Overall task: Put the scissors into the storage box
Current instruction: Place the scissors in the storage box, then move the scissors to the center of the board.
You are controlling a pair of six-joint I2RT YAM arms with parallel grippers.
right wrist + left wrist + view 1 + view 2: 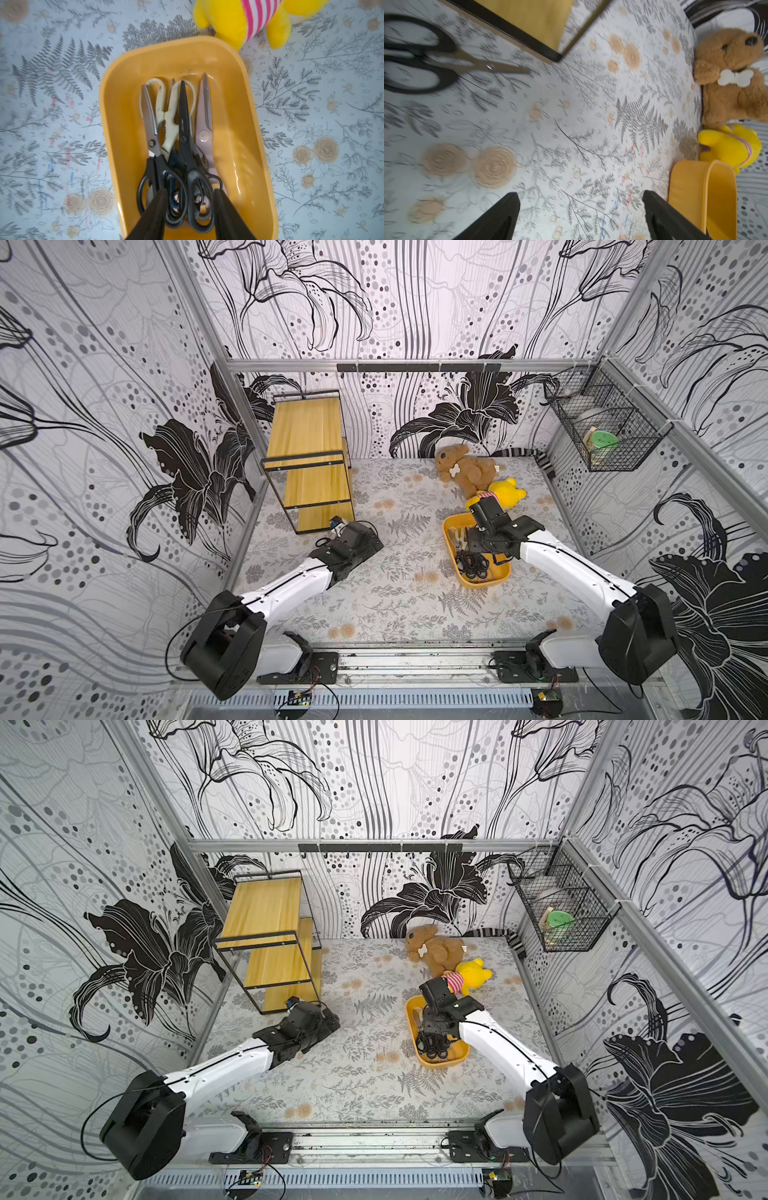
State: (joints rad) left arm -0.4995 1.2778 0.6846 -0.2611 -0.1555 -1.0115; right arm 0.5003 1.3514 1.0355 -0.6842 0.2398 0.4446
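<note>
Floral tabletop (52,128) — scissors (184,133) lie in storage box (234,116), under right pincer (190,193).

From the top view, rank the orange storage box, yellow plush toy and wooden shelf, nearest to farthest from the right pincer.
1. Orange-yellow plastic storage box: under the right pincer.
2. Yellow plush toy: just behind the box.
3. Yellow wooden shelf: across, far left.
</note>
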